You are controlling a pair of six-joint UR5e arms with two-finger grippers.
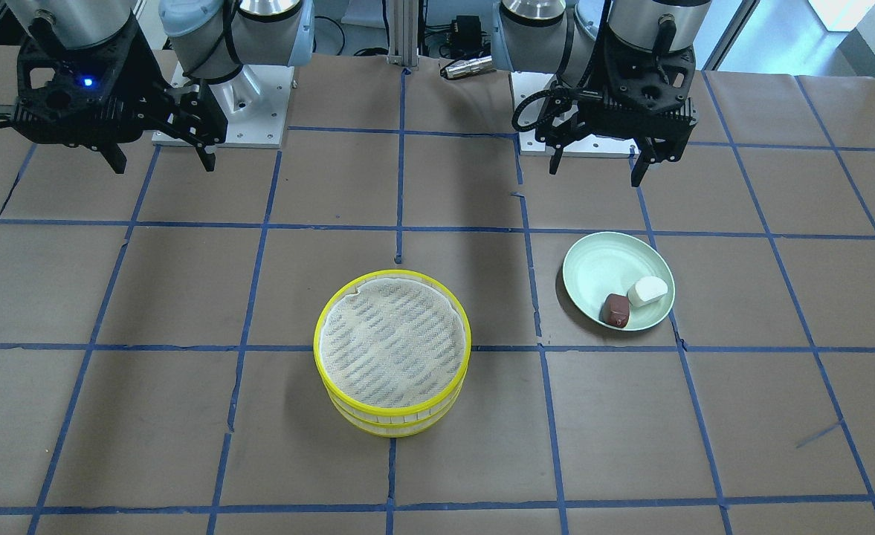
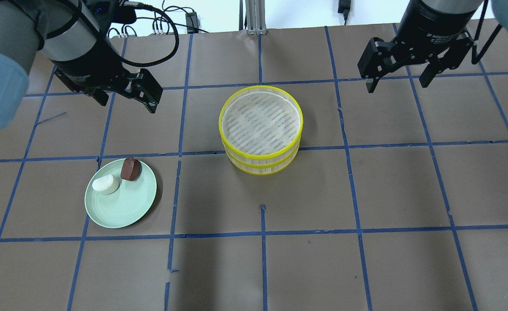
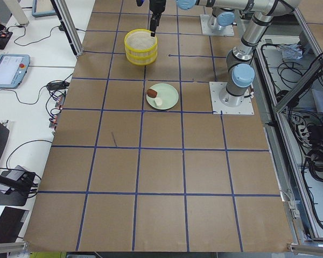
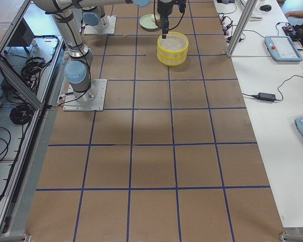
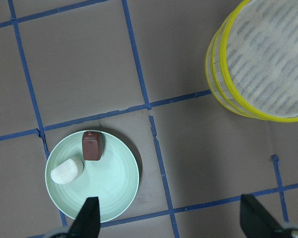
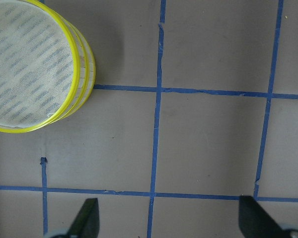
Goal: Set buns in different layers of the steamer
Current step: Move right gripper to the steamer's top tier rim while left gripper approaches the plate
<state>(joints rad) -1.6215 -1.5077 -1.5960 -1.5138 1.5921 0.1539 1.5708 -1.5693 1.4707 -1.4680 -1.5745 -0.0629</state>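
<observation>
Both pairs of jaws are spread wide and hold nothing: the left gripper (image 2: 127, 103) hangs above the table on its own side, and the right gripper (image 2: 397, 85) hangs well apart on the other side. Both buns lie on the pale green plate (image 2: 126, 209), which sits on the left arm's side, a little nearer the robot than the left gripper and far from the right one, so the left arm is plainly the one placed to fetch them. In the left wrist view the plate lies ahead of the left-hand fingertip, off to one side of the gap between the jaws, so the gripper would need to shift sideways as well as down. The dark reddish-brown bun (image 2: 130, 169) and the white bun (image 2: 105, 184) lie just beside each other near the plate's far edge. The brown one's long axis runs roughly crosswise to the line between the fingertips, which suits a pinch across its narrow width. The white one lies slanted to that line. The two yellow-rimmed steamer trays stand stacked mid-table between the arms, the top tray (image 2: 261, 122) showing bare cloth and covering the lower tray (image 2: 262, 169), whose inside is hidden. The stack likely needs parting before each layer gets a bun.
</observation>
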